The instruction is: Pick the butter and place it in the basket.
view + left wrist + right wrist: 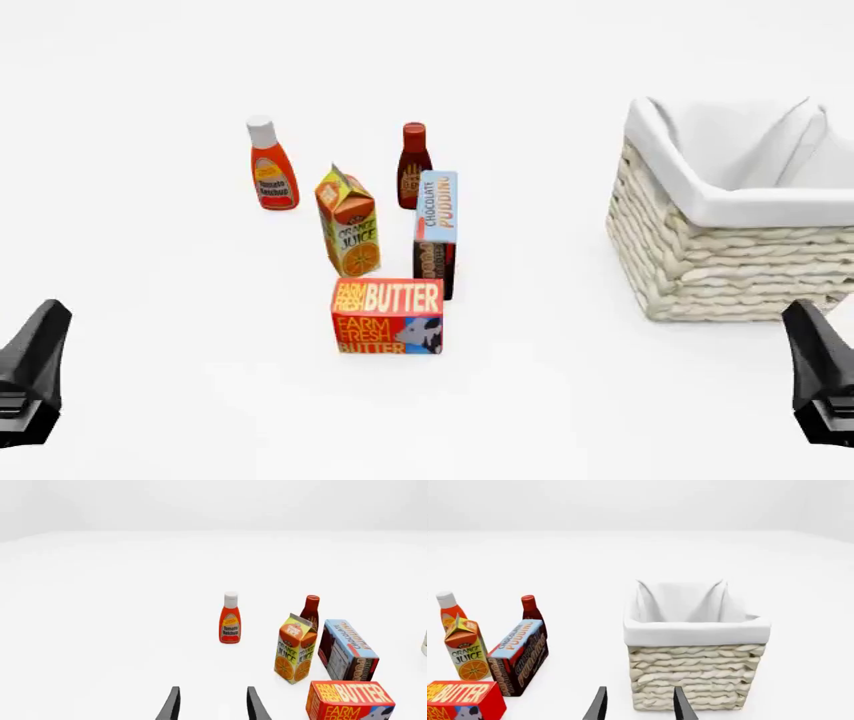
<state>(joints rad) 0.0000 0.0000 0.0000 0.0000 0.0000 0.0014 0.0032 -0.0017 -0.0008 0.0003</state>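
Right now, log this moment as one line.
butter: on table, ungrasped | basket: right, no groceries seen | left gripper: open | right gripper: open

Ketchup bottle (272,166); juice carton (348,223) beside pudding box (435,232); dark sauce bottle (415,160) behind.

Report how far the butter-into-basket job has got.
Done: nothing yet. The butter sits on the table in front of the orange juice carton and pudding box, well left of the basket. In hand: nothing; the left gripper and right gripper are both open and empty, apart from every item. Left: reach, grasp, carry and drop the butter in the basket.
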